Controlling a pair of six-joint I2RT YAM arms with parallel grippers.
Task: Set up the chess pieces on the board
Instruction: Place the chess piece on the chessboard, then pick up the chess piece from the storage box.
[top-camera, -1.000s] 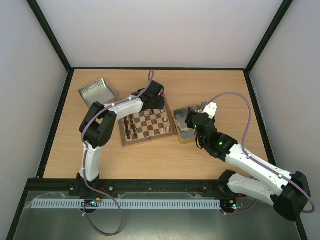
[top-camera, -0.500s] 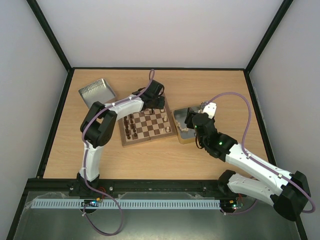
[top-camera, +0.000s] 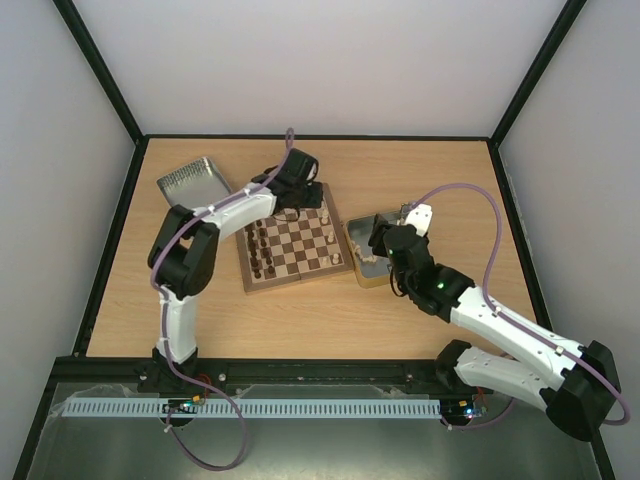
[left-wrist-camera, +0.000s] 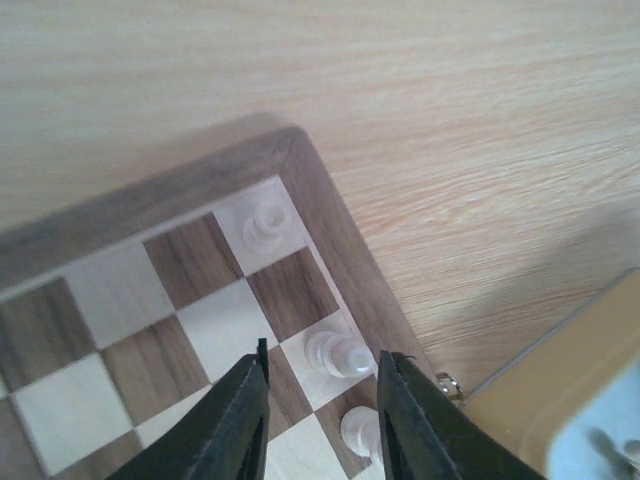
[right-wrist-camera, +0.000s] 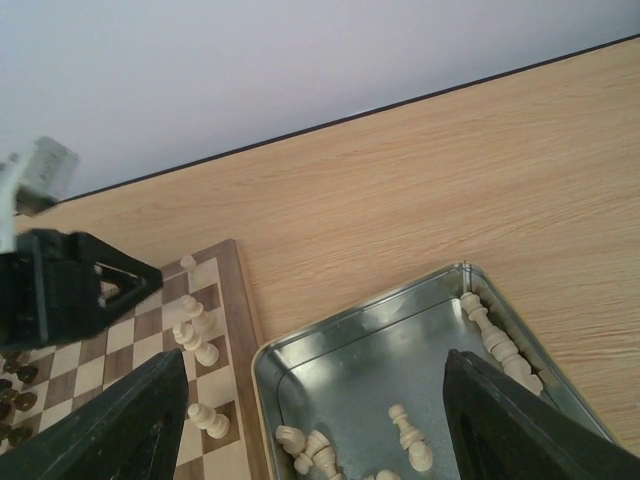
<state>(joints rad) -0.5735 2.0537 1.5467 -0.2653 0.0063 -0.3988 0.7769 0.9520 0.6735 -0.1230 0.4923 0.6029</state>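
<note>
The board (top-camera: 290, 247) lies mid-table with dark pieces along its left side and a few cream chess pieces (top-camera: 330, 238) along its right side. My left gripper (top-camera: 303, 203) hovers open and empty over the board's far right corner; in the left wrist view (left-wrist-camera: 322, 365) it stands above cream pieces (left-wrist-camera: 335, 355) on the board (left-wrist-camera: 330, 235). My right gripper (top-camera: 378, 246) is wide open and empty above a metal tin (top-camera: 352, 232). In the right wrist view (right-wrist-camera: 315, 360) several cream pieces (right-wrist-camera: 410, 437) lie in the tin (right-wrist-camera: 350, 322).
An empty metal tin (top-camera: 193, 182) sits at the far left of the table. The left gripper's black body (right-wrist-camera: 60, 290) shows over the board (right-wrist-camera: 238, 300) in the right wrist view. Dark frame rails and walls bound the table.
My left arm has swung back and left, drawing its gripper off toward the board's far edge. The right arm has not moved.
</note>
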